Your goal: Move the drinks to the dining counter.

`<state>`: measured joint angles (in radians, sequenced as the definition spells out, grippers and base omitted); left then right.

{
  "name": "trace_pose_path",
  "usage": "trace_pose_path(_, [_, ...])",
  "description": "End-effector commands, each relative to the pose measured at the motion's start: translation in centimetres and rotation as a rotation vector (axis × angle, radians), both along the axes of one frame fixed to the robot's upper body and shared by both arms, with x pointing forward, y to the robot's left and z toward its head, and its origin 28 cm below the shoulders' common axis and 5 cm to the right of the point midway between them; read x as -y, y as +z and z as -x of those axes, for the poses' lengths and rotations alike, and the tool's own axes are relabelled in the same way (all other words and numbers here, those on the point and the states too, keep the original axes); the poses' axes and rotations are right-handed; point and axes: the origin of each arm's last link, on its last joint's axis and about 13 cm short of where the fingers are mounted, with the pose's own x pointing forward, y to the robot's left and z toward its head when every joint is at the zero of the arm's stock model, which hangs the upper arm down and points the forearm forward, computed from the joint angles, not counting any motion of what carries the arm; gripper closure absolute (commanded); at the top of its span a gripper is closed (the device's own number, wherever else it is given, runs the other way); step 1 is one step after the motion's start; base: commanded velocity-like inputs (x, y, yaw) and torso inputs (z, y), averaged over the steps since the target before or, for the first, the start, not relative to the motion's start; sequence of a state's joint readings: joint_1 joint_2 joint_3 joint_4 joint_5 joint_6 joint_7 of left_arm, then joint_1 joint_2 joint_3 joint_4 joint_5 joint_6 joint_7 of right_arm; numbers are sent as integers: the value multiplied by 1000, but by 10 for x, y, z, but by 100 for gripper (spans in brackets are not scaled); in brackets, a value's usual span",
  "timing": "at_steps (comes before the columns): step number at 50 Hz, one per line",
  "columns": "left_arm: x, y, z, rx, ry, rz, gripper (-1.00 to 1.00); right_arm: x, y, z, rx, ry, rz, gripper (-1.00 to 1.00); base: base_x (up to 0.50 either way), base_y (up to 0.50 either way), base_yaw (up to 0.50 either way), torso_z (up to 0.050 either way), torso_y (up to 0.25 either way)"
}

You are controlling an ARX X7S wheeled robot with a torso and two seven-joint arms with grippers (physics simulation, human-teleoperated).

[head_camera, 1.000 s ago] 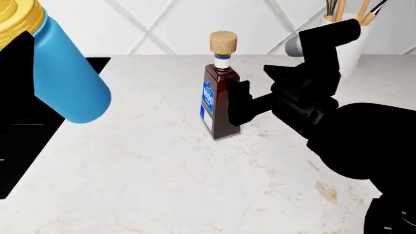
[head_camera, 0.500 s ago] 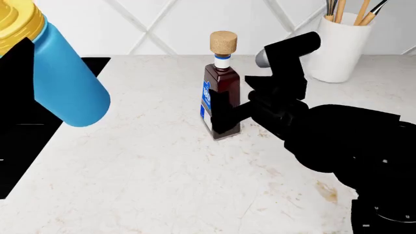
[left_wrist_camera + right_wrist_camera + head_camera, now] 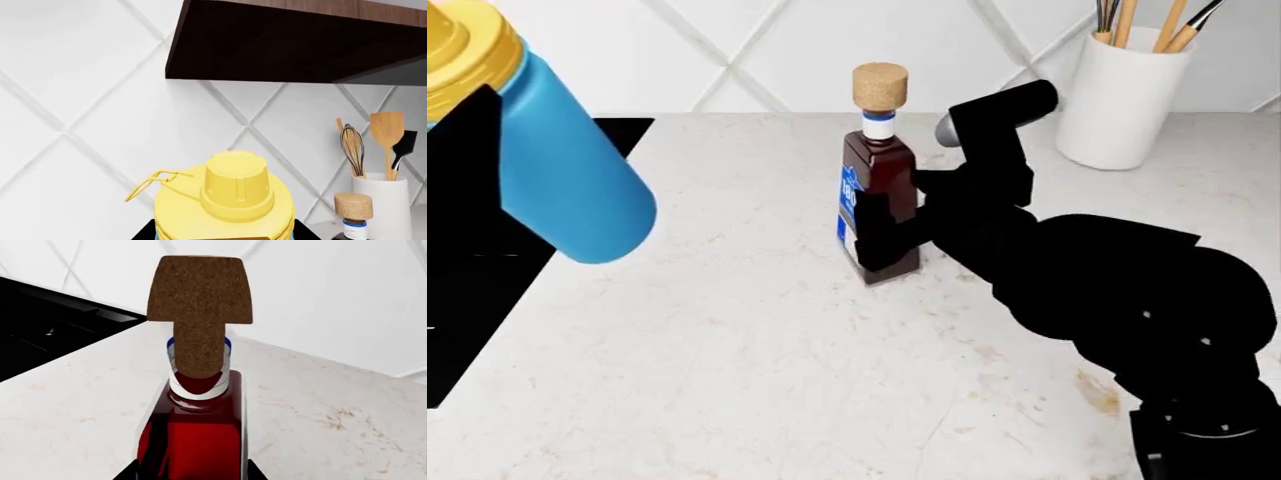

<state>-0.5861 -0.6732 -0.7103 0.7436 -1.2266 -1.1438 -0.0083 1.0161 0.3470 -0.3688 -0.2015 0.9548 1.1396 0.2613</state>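
Between the right claw's [image 3: 878,232] two dark fingers stands the brown liquor bottle [image 3: 873,190], upright on the speckled worktop [image 3: 761,340], its cork stopper [image 3: 199,300] rising just above and ahead of the wrist. The fingers sit around the lower body, one each side; whether they already press on the glass or only flank it, I cannot tell. The bottle's base looks planted on the stone, so I'd judge it not yet lifted.

Well off to that claw's left, the blue flask [image 3: 561,170] hangs tilted in the air above the black cooktop [image 3: 467,290], yellow lid [image 3: 235,186] uppermost. The left claw must be carrying it, as its fingers show on both sides of the flask. Behind and to the right of the right claw stands the white utensil holder [image 3: 1118,95], apart from both bottles.

So one drink is up, the other is being taken, and no dining counter shows anywhere. By my reckoning, the whole carry and both set-downs remain.
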Motion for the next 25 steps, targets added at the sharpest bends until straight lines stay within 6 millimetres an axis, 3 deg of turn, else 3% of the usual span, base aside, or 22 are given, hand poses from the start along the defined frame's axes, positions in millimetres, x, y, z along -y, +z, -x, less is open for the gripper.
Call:
trace_pose_path(1, [0,2,-1,10,-7,14,100,-2,-15,0,-51,9,38,100,0,0,0,0,0])
trace_pose_path(6, [0,0,0,7,0,15,100,1,-6,8,2,-13,6,100,0,0,0,0,0])
trace_pose_path(11, [-1,-2,0,3,3,17,100,8,22,23,164,-43,-91,100,0,0,0,0,0])
trace_pose_path(12, [-1,-2,-1,1,6,17,100,9,24,27,166,-47,-89,100,0,0,0,0,0])
trace_pose_path(14, [-1,-2,0,2,9,19,100,12,22,40,222,-211,22,100,0,0,0,0,0])
trace_pose_path(19, [0,-3,0,1,6,19,100,12,29,55,227,-108,-85,100,0,0,0,0,0])
trace_pose_path(25, [1,0,4,7,9,15,100,12,32,60,316,-136,-93,100,0,0,0,0,3])
